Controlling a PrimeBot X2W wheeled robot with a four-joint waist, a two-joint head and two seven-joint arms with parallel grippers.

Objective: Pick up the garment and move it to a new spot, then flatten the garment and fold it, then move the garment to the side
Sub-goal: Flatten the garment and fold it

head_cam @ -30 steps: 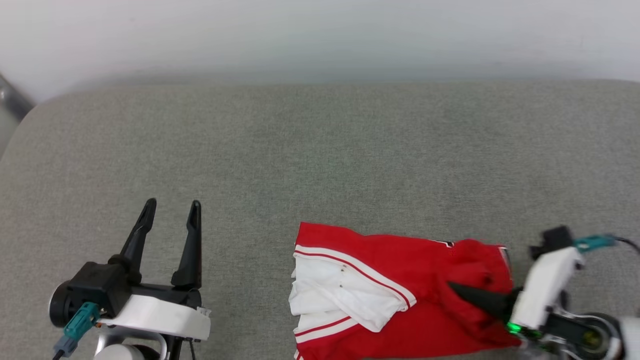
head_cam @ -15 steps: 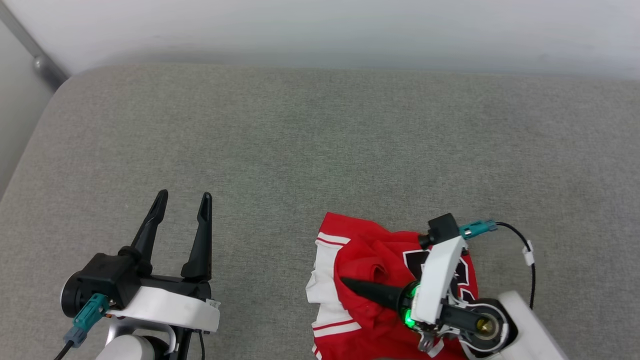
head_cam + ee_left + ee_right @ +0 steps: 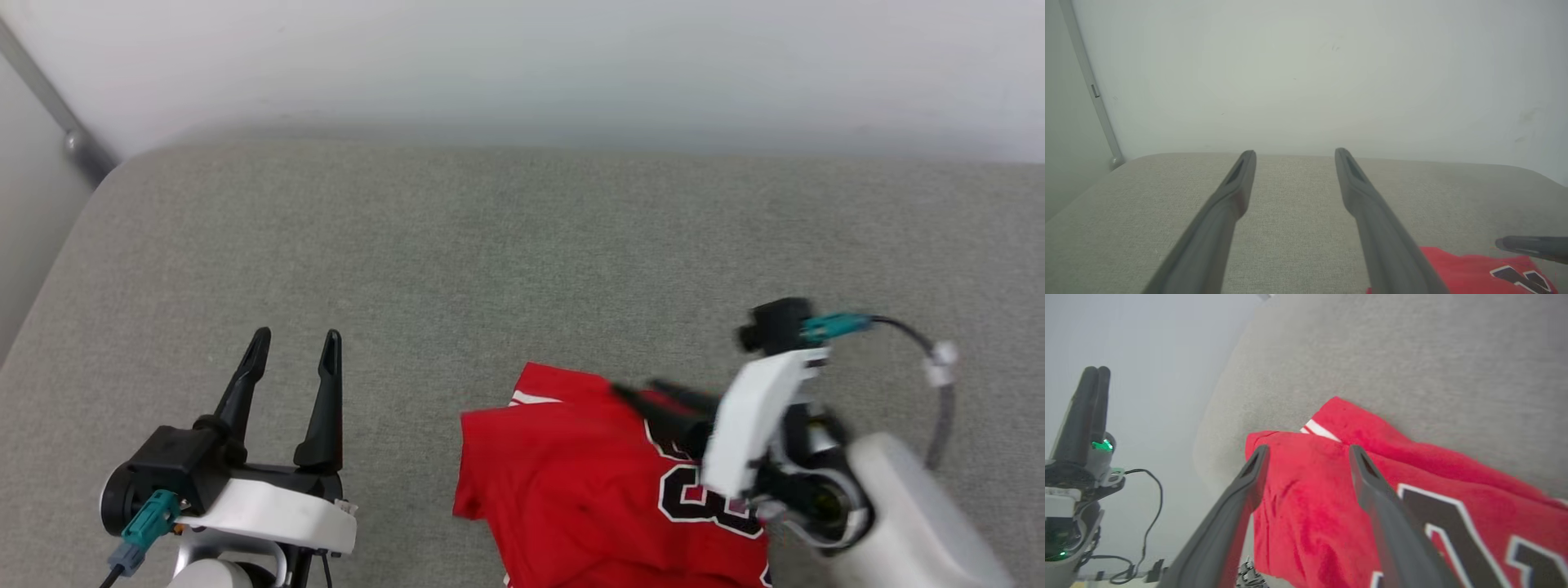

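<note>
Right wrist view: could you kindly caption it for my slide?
Open right end effector poised over the red garment lying on the grey cushion.

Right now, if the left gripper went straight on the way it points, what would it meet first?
Nothing nearby: the left gripper points across grey cushion toward the white wall, probably its first contact; depth is unclear. The red shirt lies to its right.

Red garment (image 3: 571,490) on grey cushion (image 3: 490,245)
</note>
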